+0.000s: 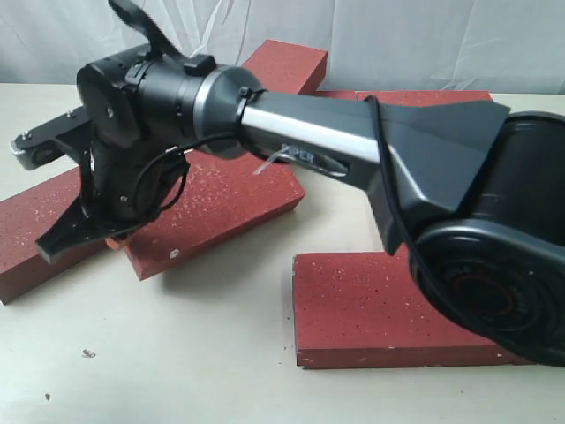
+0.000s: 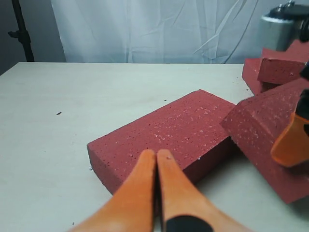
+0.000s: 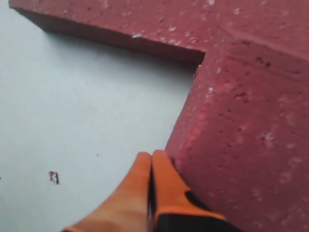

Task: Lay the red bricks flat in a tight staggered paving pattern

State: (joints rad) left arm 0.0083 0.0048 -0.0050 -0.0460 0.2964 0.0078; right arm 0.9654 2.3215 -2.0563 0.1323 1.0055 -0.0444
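Several red bricks lie flat on the pale table. My left gripper (image 2: 155, 155) is shut and empty, its tips over the near edge of one red brick (image 2: 174, 126). My right arm (image 1: 309, 132) reaches across to the left. Its gripper (image 3: 151, 157) is shut and empty, low by the table, with its tips against the side of the middle brick (image 3: 241, 140) (image 1: 221, 199). In the left wrist view one of its orange fingers (image 2: 289, 145) shows beside that brick (image 2: 265, 125). The left gripper does not show in the exterior view.
Another brick (image 1: 26, 238) lies at the far left, one (image 1: 380, 309) at the front right, one (image 1: 287, 62) at the back, one (image 1: 424, 95) behind the arm. A white curtain (image 2: 145, 29) hangs behind the table.
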